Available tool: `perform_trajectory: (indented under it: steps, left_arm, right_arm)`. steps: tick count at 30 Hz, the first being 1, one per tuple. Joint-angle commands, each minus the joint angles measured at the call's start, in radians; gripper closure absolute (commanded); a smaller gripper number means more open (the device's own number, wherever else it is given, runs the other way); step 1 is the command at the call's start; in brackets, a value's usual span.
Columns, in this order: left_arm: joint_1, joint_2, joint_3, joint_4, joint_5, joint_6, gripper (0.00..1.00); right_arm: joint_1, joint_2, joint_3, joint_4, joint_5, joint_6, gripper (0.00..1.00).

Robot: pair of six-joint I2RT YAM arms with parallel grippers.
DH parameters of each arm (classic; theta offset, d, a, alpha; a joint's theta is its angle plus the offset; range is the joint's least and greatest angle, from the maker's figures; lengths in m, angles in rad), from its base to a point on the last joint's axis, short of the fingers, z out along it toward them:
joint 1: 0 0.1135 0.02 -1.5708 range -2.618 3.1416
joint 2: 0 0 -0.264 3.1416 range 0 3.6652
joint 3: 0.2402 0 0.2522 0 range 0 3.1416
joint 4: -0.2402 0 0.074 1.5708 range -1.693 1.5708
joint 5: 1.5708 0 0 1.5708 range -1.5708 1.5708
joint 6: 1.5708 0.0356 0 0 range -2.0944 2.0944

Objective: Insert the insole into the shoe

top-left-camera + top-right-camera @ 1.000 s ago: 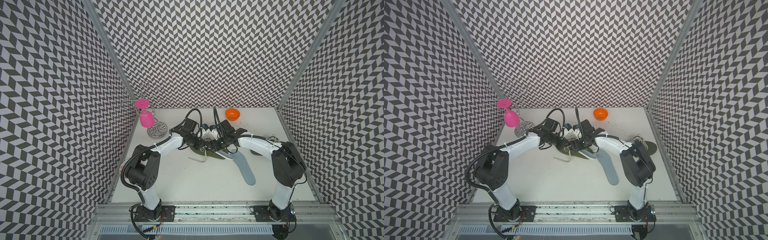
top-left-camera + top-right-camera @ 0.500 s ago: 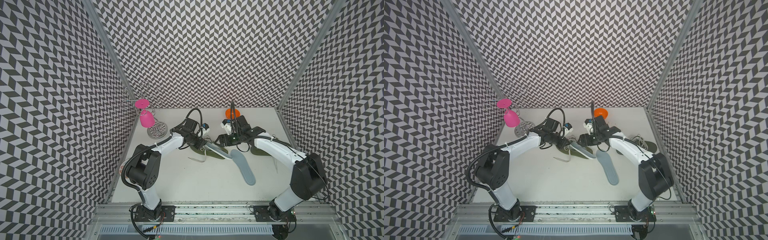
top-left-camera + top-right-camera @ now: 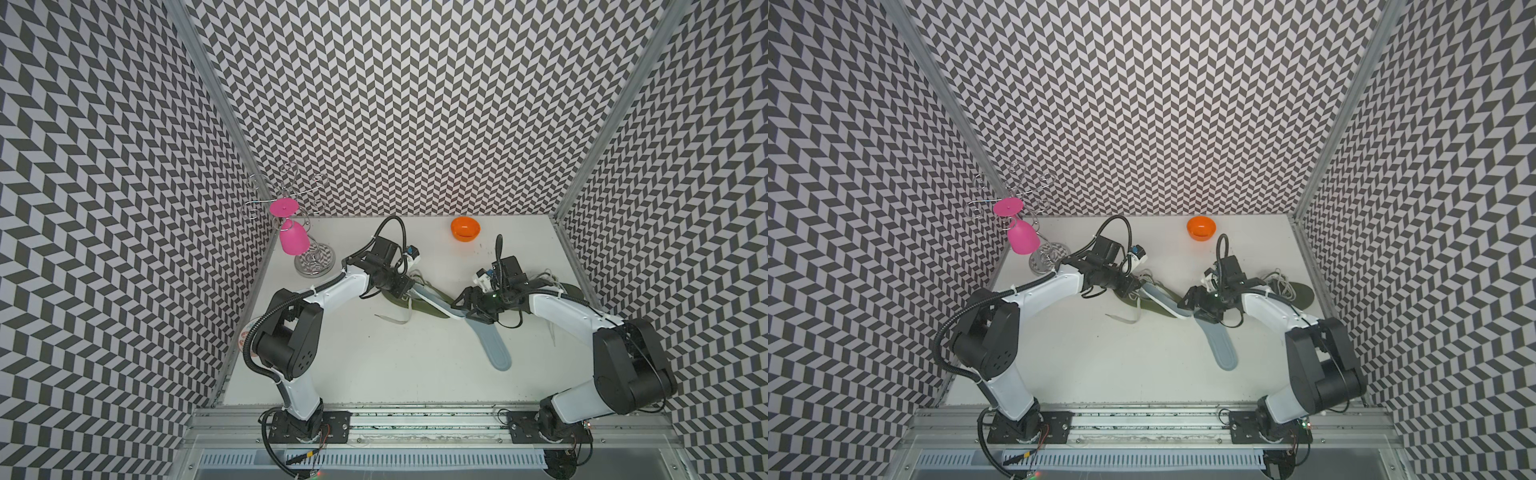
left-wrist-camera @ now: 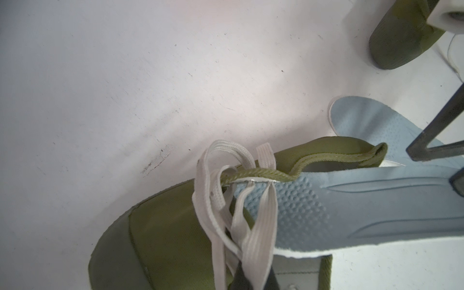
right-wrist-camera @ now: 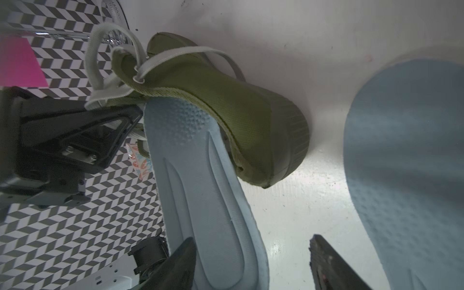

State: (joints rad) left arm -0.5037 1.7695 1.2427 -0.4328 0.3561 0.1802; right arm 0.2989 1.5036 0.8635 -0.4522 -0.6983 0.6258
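Blue insole (image 5: 200,175) juts out beyond shoe (image 5: 238,105) collar.

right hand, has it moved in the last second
Yes. The right hand has moved right, away from the left gripper, and a little toward the front rail, now at the heel end of the pale blue foam insole sticking out of the olive green shoe.

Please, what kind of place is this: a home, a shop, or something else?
Probably a robot test booth, not a home: chevron-patterned walls enclose a white table, and a left arm and a right arm stand bolted to an aluminium rail.
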Motion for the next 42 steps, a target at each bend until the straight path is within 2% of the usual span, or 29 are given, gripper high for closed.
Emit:
perform_trajectory:
  steps: [1,5,13,18,21,25,27,38,42]
  left_arm:
    - [-0.007,-0.005,0.032,0.040,-0.009,-0.010,0.99]
    - [-0.009,0.001,0.045,0.039,-0.014,-0.011,0.99]
    - [-0.016,0.010,0.062,0.039,-0.021,-0.011,1.00]
    - [-0.016,0.011,0.066,0.040,-0.029,-0.014,1.00]
    - [-0.016,0.004,0.063,0.044,-0.033,-0.019,1.00]
    - [-0.016,-0.014,0.058,0.052,-0.014,-0.018,1.00]
    - [-0.016,-0.018,0.055,0.054,-0.005,-0.012,1.00]
    - [-0.021,-0.074,0.008,0.071,0.055,0.016,1.00]
    - [-0.022,-0.076,0.009,0.034,0.064,0.048,1.00]
  right_arm:
    - [0.005,-0.045,-0.037,0.131,-0.088,0.117,0.30]
    - [0.010,-0.036,-0.072,0.197,-0.150,0.166,0.33]
    - [0.051,-0.015,-0.085,0.314,-0.187,0.271,0.40]
    - [0.063,0.001,-0.077,0.303,-0.166,0.264,0.44]
    - [0.063,-0.003,-0.084,0.303,-0.139,0.270,0.52]
    - [0.063,-0.009,-0.089,0.306,-0.103,0.270,0.75]
    - [0.064,-0.011,-0.083,0.299,-0.086,0.264,0.83]
    - [0.063,-0.001,-0.019,0.290,-0.032,0.225,0.93]
    - [0.065,-0.014,0.065,0.191,0.043,0.121,0.96]
